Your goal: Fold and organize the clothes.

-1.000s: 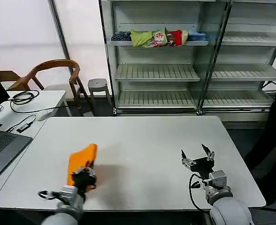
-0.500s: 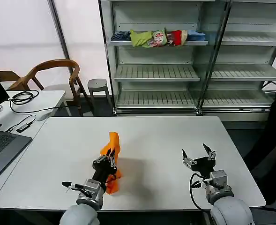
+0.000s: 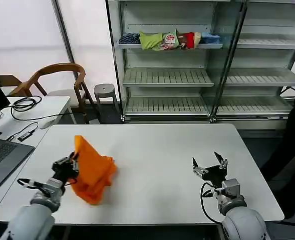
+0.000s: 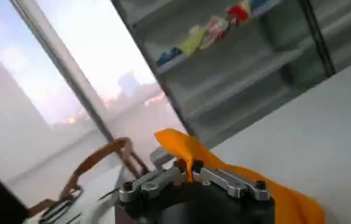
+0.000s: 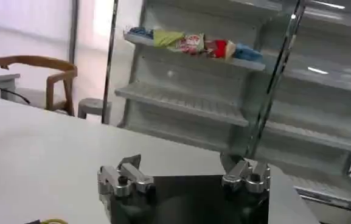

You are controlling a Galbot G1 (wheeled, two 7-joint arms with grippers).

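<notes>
From the left wrist view we see our left hand (image 4: 190,176) pinching the orange T-shirt (image 3: 90,170), peak upward; head view shows our right hand (image 3: 208,167) spread over the counter (image 3: 162,150).

Bright daylight, left wrist view blurred

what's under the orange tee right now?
The white table. The orange T-shirt hangs bunched from the left gripper, which is shut on its upper edge, with the lower folds resting on the tabletop. Whatever lies directly beneath the heap is covered. The right gripper sits open, apart.
</notes>
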